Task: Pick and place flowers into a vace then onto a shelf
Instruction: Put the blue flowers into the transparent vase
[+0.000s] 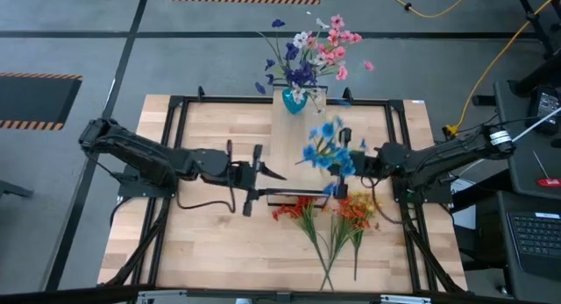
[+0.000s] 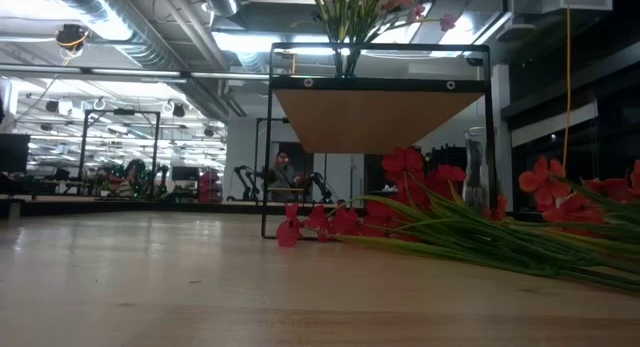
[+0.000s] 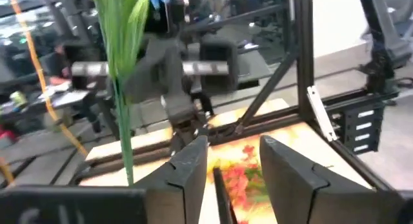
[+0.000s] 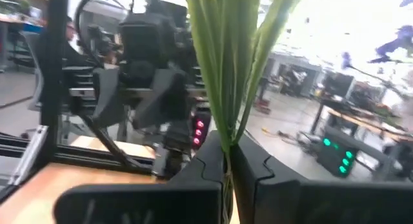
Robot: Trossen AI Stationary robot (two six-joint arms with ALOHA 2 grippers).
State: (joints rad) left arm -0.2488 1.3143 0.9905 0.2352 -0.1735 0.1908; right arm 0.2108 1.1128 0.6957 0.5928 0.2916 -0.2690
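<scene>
From above, the right gripper (image 1: 344, 183) is closed on a bunch of blue flowers (image 1: 330, 151), held up over the middle of the table (image 1: 210, 243). The left gripper (image 1: 267, 173) is just beside it, fingers apart, holding nothing. Red flowers (image 1: 298, 210) and orange flowers (image 1: 355, 212) lie on the table in front. A blue vase (image 1: 294, 101) full of flowers stands on the shelf (image 1: 302, 129) at the back.

From table height, the red flowers (image 2: 410, 202) lie on the wood, and the shelf (image 2: 380, 112) stands behind them. A clear vase (image 2: 476, 167) seems to stand under it, but it is hard to see.

The left wrist view shows open fingers (image 3: 187, 172) and green stems (image 3: 122, 62) beyond.

The right wrist view shows the fingers (image 4: 206, 162) pinching the stems (image 4: 226, 62) tight.
</scene>
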